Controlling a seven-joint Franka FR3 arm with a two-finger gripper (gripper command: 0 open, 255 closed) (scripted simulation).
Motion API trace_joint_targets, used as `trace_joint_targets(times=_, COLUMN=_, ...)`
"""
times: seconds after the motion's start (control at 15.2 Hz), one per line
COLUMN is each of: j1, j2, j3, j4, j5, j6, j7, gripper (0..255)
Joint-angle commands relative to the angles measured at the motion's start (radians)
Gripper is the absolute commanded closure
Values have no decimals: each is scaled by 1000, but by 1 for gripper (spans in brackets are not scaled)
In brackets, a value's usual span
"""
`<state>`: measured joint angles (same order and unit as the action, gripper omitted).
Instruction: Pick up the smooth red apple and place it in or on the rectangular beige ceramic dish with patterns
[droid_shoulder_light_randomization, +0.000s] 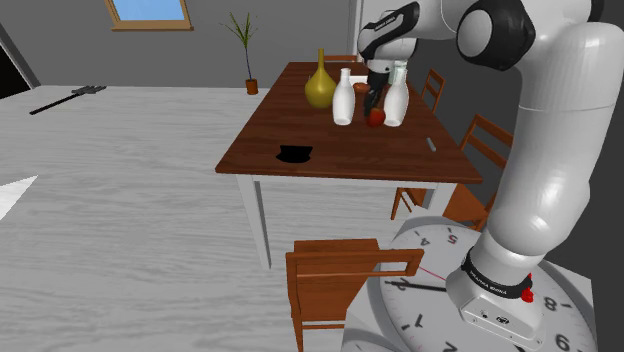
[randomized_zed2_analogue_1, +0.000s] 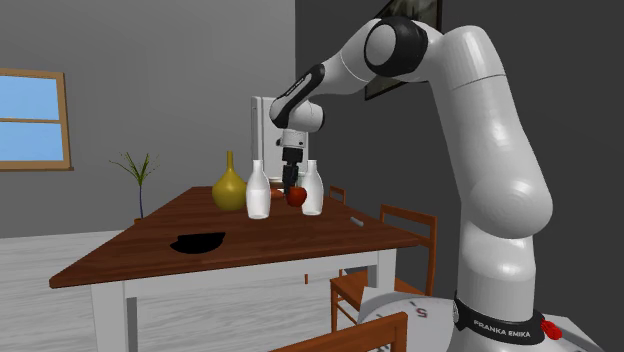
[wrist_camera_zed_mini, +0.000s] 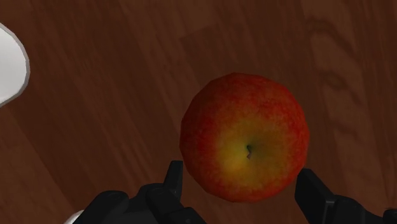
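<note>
Robot jaws grasp an apple on a dark wooden counter, with the two black fingers set against opposite flanks of the fruit in the wrist view. The apple is red, fading to yellow around its stem pit, which faces the camera. Whether it rests on the wood or hangs just clear of it cannot be told.

In the shoulder view the white arm rises from its stand, whose top bears a clock face. It reaches over the counter and points the jaws straight down onto the apple. The fruit sits between two white bottles. The first bottle is on that view's left, and the second bottle is just beside the apple on the right. A yellow vase stands to the left of the first bottle.

Nearer the counter's front edge, well apart from this group, lies a black dish, shallow and drawn in plain black. A small grey object lies near the counter's right edge, too small to identify.

A wooden chair stands at the counter's near end, and more chairs line its right side. A potted plant stands by the grey wall, to the right of a window showing blue sky.

The second exterior view shows the same group from the side. The jaws are upright over the apple, a bottle stands on either side of it, and the vase is toward that view's left. The black dish lies closer to the camera.
</note>
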<state>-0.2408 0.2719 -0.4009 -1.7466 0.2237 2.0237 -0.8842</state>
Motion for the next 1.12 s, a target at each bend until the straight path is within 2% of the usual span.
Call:
trace_joint_targets(times=0.0, j1=1, j2=-12, j3=-2, j4=13, j5=-7, j6=-24, j7=5, gripper=255)
trace_joint_targets(times=0.33, j1=1, j2=-24, j3=-5, j4=52, j5=-16, j6=-73, j7=15, gripper=255)
trace_joint_targets(times=1.06, j1=149, j2=4, j3=78, j4=111, j5=-39, j6=-76, j7=257, gripper=255)
